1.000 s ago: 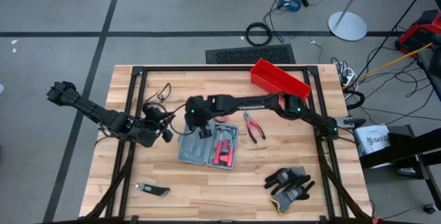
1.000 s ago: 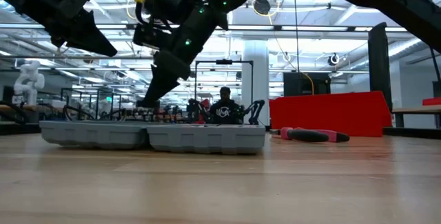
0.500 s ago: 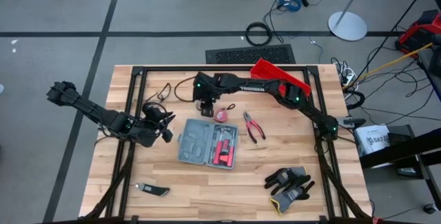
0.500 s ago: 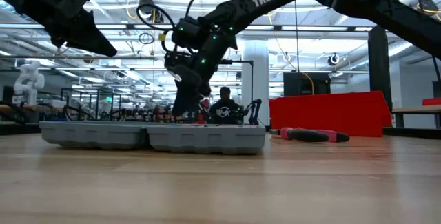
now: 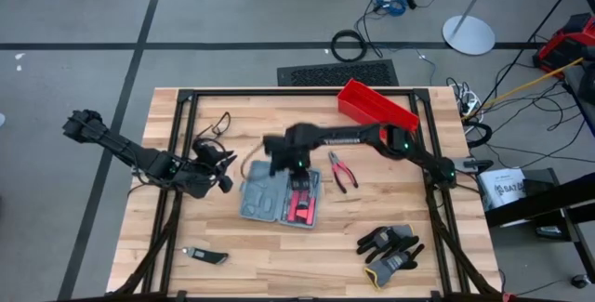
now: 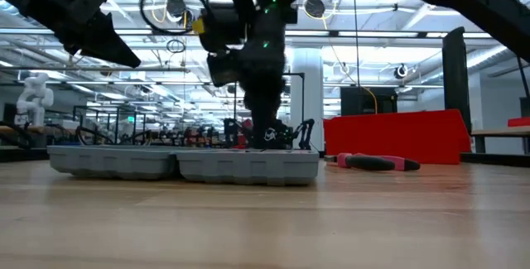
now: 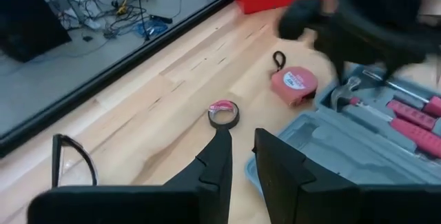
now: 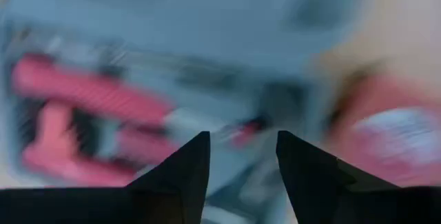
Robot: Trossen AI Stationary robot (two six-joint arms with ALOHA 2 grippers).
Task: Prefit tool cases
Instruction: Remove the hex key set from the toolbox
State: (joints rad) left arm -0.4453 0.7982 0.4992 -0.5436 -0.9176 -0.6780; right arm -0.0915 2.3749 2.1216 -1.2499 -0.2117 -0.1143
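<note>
Lying open, grey moulded tool case (image 5: 281,196)

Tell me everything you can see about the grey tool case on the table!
The tool case is a flat grey-blue plastic box with rounded corners, lying wide open on the wooden table. One half shows empty moulded slots; the other holds pink-handled tools and a hammer. It sits near the middle of the table, its two halves side by side. The right gripper, open, hovers just over the tool half; whether it touches the case is unclear.
</note>
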